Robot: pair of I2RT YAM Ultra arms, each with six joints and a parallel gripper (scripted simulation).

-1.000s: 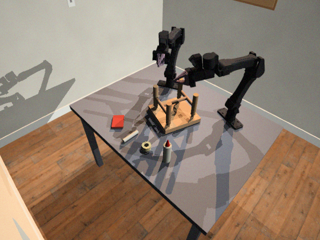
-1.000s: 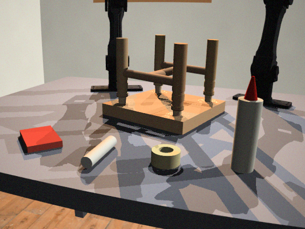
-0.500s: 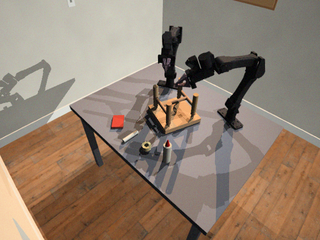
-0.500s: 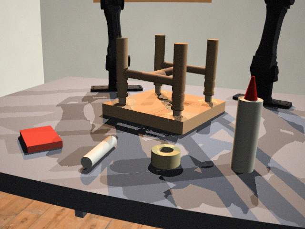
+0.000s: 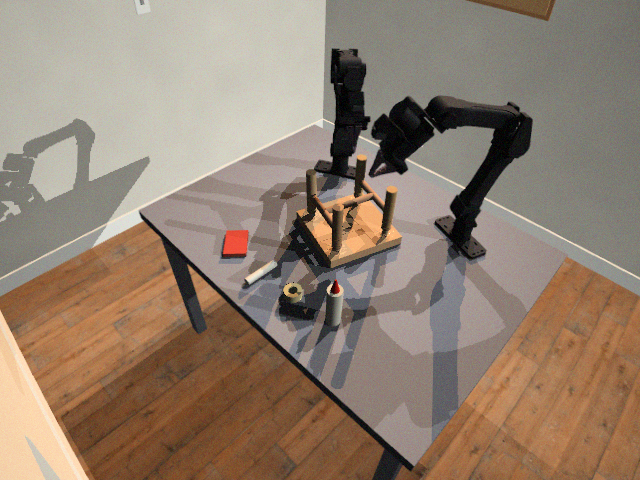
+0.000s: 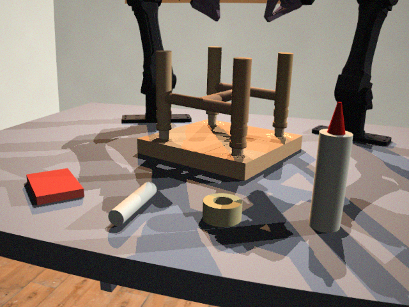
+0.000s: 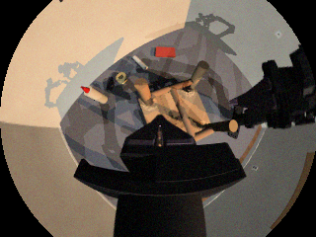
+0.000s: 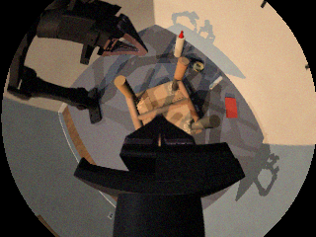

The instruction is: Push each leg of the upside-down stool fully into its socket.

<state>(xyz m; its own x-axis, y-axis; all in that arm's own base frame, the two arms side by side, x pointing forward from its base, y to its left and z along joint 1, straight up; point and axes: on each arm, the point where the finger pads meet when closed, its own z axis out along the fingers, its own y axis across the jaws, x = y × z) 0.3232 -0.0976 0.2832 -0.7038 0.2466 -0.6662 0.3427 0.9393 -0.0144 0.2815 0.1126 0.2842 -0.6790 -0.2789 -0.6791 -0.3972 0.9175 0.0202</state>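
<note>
Both clenched, left end effector shows in top view, right end effector does too.

I see tan wood on the upturned stool's seat, with browner legs. My arms are black, their fingertips dusky purple. I get a solid red block, a pale yellow ring, an off-white bottle with a red cone tip, and brown plank-patterned flooring.
</note>
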